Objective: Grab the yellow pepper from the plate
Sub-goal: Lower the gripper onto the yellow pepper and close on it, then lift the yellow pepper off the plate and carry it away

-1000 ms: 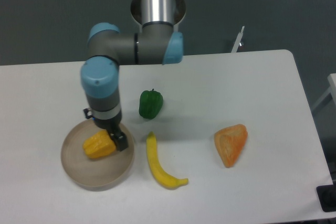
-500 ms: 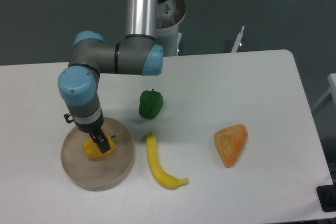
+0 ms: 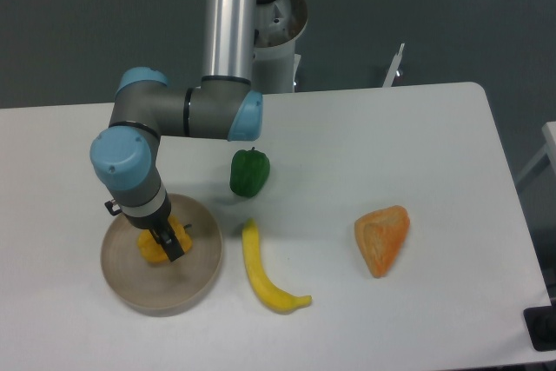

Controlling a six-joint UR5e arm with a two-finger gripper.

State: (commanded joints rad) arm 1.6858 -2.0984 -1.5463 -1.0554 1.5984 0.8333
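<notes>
Yellow-orange and only half visible, the yellow pepper (image 3: 155,247) lies on the beige plate (image 3: 130,288), a little toward twelve o'clock of the plate's middle, with the gripper (image 3: 168,241) directly over it and hiding its top. From the single fixed camera: a second ago the wrist stood toward the plate's three o'clock side with the pepper lying clear beside the fingers; half a second ago it had swung across and sat on top of the fruit; now it has shifted only slightly further toward nine o'clock and lower, so the approach looks finished and the grasp seems to be the step in hand. One dark finger (image 3: 172,248) shows against the pepper's three o'clock flank; the jaws stand wide open and have not closed on the fruit. The pepper has not left the plate, so the lift is not yet done. With so little of it visible, neither its long axis nor its stem direction can be read. Well apart on the white table (image 3: 417,128), a green pepper (image 3: 249,172), a banana (image 3: 263,269) and an orange fruit wedge (image 3: 382,238) lie toward the plate's one to three o'clock
</notes>
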